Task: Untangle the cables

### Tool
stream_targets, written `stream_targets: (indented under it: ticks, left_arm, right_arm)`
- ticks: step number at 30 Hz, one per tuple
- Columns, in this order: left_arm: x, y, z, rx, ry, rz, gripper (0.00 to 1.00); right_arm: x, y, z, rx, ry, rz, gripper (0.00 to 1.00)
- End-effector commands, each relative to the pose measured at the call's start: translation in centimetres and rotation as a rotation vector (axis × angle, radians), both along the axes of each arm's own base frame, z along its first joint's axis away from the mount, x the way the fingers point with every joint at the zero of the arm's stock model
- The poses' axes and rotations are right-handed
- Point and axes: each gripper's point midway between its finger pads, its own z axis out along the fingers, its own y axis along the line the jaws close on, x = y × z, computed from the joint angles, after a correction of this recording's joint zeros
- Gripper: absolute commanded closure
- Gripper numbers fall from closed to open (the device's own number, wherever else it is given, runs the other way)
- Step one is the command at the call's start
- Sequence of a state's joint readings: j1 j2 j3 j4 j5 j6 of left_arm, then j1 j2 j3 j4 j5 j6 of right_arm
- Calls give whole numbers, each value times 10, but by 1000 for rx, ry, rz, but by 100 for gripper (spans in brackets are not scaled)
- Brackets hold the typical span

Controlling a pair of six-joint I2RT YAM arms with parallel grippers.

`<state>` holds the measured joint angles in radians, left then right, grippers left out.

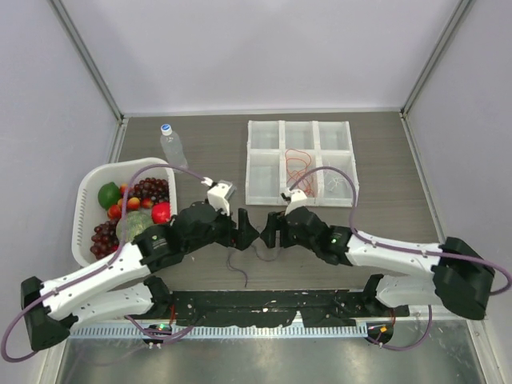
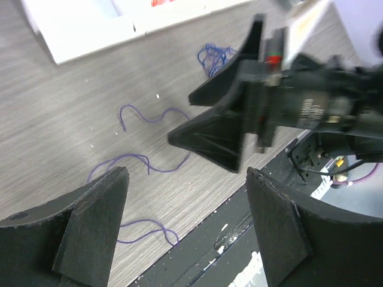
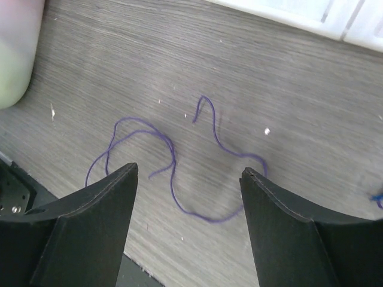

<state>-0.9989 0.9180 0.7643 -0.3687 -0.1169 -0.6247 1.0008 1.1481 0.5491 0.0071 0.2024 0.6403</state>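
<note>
Several loose dark purple cables (image 1: 239,266) lie on the wooden table, just in front of both grippers. In the left wrist view they show as separate wavy strands (image 2: 139,160), with a small blue tangle (image 2: 212,57) farther off beside the right gripper (image 2: 230,128). My left gripper (image 2: 187,173) is open and empty, above the table. My right gripper (image 3: 189,170) is open and empty, low over two purple strands (image 3: 173,173). In the top view the left gripper (image 1: 246,230) and right gripper (image 1: 272,232) face each other closely. An orange-red cable (image 1: 297,164) lies in the white tray.
A white compartment tray (image 1: 264,164) stands at the back centre. A white basket (image 1: 86,200) of fruit sits at the left, with a water bottle (image 1: 170,144) behind it. A black rail (image 1: 264,308) runs along the table's front edge.
</note>
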Motion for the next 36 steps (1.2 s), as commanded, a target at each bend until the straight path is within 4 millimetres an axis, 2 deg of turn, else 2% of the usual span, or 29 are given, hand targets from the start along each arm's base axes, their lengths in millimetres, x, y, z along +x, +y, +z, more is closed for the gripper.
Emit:
stream_targets:
  ticks: [1, 2, 4, 5, 6, 11, 14, 22, 25, 26, 27, 31, 32, 33, 34, 35, 36]
  left_arm:
    - [6, 34, 34, -39, -133, 91, 16]
    - [7, 40, 40, -57, -152, 111, 16]
    - [2, 49, 55, -115, -189, 121, 15]
    - [0, 52, 59, -134, -201, 120, 14]
    - [-2, 55, 65, -159, -214, 124, 14]
    - [-7, 70, 70, -187, -234, 146, 13]
    - [-8, 71, 66, -176, -226, 142, 13]
    - [-7, 61, 64, -172, -220, 118, 13]
    - [-5, 58, 64, -169, -220, 113, 13]
    - [-5, 57, 64, -168, -220, 113, 13]
    - [-4, 56, 64, -165, -220, 110, 12]
    - [-3, 54, 63, -161, -218, 108, 12]
    - [-3, 53, 63, -161, -218, 108, 12]
    - [-3, 53, 62, -159, -216, 108, 12]
    - [-2, 53, 63, -161, -218, 113, 12]
    - [-1, 53, 64, -162, -219, 116, 12]
    - [-1, 53, 65, -165, -221, 116, 12]
  right_arm:
    - [26, 28, 10, -46, -69, 18, 25]
    - [32, 35, 17, -44, -84, 17, 25]
    - [39, 44, 1, -102, -66, 32, 25]
    - [45, 48, 3, -108, -72, 36, 25]
    - [46, 50, -8, -130, -52, 49, 25]
    - [56, 54, -32, -200, -31, 82, 23]
    - [48, 65, -47, -234, -15, 174, 23]
    - [18, 82, -62, -259, 9, 298, 28]
    - [11, 86, -67, -306, -12, 302, 30]
    - [6, 77, -75, -364, 11, 302, 31]
    - [5, 77, -77, -387, -1, 297, 32]
    - [8, 68, -84, -502, -36, 248, 43]
    - [13, 64, -83, -541, -55, 216, 51]
    - [13, 63, -86, -560, -57, 205, 64]
    - [16, 60, -89, -597, -68, 177, 70]
    - [17, 57, -90, -618, -71, 166, 82]
    - [19, 57, -89, -628, -90, 142, 86]
